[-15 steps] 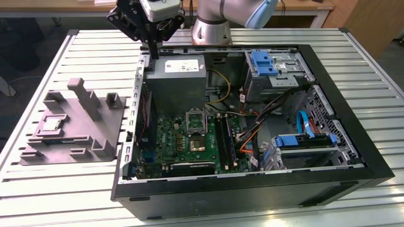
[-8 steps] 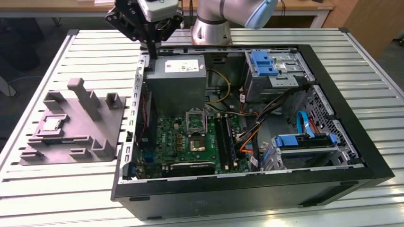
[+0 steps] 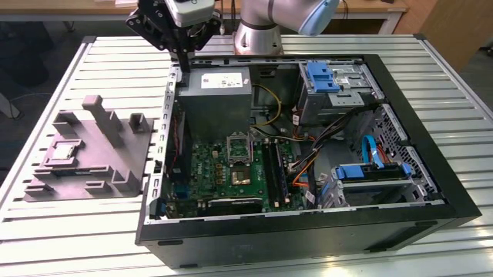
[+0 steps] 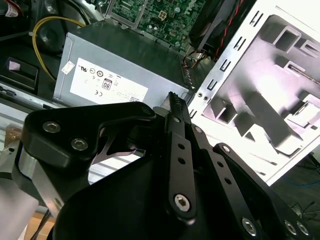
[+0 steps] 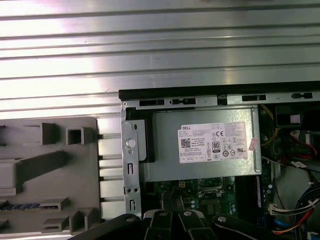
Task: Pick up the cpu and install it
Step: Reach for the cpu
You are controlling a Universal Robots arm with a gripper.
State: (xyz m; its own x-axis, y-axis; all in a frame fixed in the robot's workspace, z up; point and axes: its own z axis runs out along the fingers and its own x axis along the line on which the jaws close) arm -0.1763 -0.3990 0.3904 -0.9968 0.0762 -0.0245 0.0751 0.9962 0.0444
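Gripper [image 3: 185, 57], black two-fingered, closed empty above far corner of open black computer case [image 3: 308, 234]; small silver square cpu [image 3: 62, 151] sits nearer, toward exterior view's left, on grey plastic holder block [image 3: 123, 173].

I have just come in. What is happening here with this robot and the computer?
A robot arm is working beside an open computer case. Its claw, shut and empty, hovers above the case's corner next to the power supply. The cpu lies in the grey holder block on the exterior view's left, apart from the claw and not yet picked up.
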